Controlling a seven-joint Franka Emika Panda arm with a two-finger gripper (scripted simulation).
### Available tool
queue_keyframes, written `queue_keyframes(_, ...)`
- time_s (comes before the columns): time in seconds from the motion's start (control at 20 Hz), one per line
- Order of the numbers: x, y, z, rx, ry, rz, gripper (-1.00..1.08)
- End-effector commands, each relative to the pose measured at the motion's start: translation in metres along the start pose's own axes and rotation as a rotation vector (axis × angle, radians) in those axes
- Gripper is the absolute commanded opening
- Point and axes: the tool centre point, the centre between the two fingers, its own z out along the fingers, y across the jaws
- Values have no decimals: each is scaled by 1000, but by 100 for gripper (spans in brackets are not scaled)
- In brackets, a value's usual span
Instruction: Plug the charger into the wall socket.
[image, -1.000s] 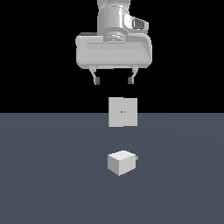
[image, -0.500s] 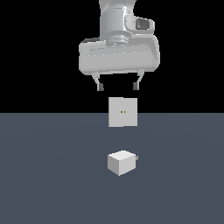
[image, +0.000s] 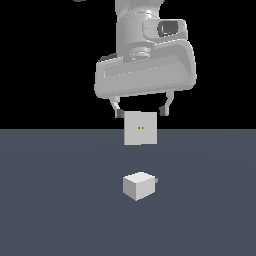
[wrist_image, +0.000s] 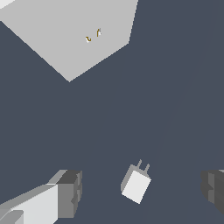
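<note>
Gripper (image: 141, 110) held wide open, nothing grasped; charger (image: 138, 185) lies below between the fingers, prongs aimed off to the side of wall socket (image: 140, 128), presumably for straddling descent.

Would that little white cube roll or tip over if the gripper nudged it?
Probably not roll: the charger is a flat-sided cube resting on one face, so it would more likely slide. It looks rigid and compact, so it should hold its shape when squeezed. Its short prongs stick out sideways, and a push there might turn it.
</note>
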Motion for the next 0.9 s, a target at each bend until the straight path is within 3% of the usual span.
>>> queue_keyframes(0.0,-8,4,8,-4,2,66,100)
queue_keyframes(0.85,-56,18,56,-30,9,430,100)
